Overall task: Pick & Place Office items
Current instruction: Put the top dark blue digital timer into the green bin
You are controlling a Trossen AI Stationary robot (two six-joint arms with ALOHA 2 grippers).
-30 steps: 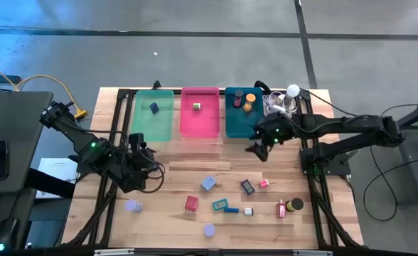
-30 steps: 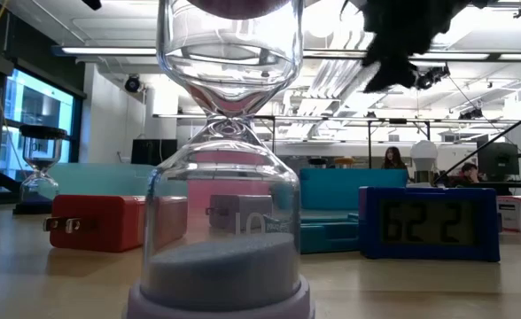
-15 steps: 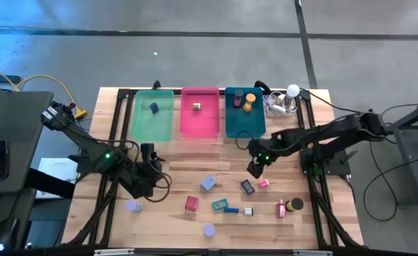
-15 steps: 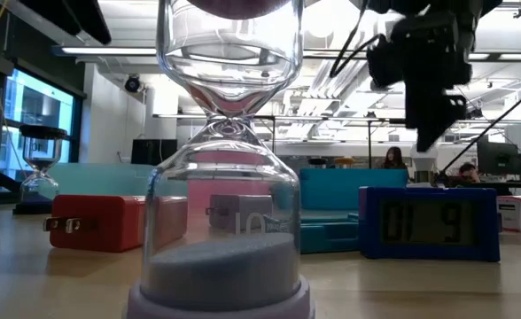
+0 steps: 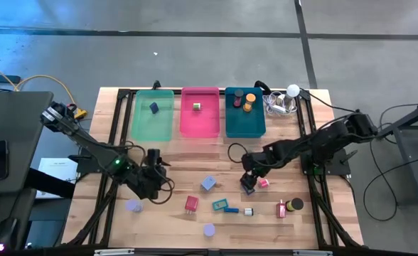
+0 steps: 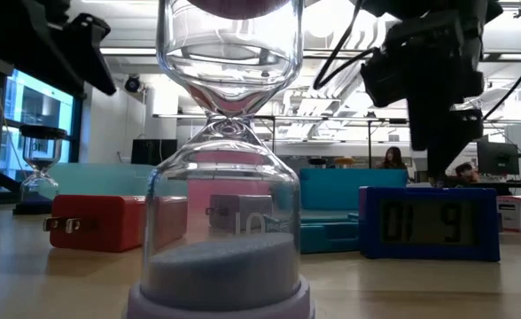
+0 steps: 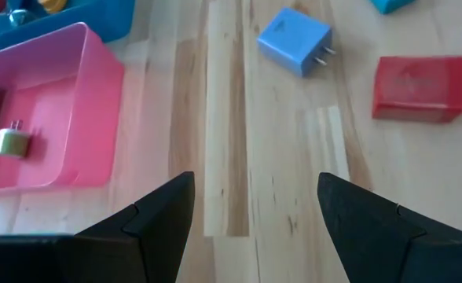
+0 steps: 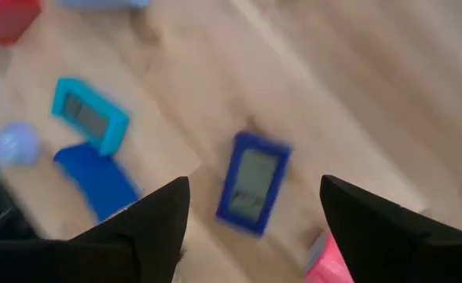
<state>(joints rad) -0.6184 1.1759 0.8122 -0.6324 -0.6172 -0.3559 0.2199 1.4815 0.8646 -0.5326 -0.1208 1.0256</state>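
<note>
Office items lie scattered on the wooden table's near half. Among them are a blue plug block, a red plug block, a teal clock, a blue clock and lavender hourglasses. My right gripper hangs open just above the blue clock, its fingers standing on either side without touching. My left gripper is open over bare wood, left of the blue plug and the red plug.
Green, pink and teal trays line the far edge, each with small items inside. A white ball with cables sits at the far right. A pink piece, a red piece and a black cap lie near the right gripper.
My right gripper has come from beside the teal tray toward the table's near edge and down, rolling as it went, and now hangs over the blue clock. My left gripper has sunk toward the table and edged toward the plug blocks. Both stay open.
</note>
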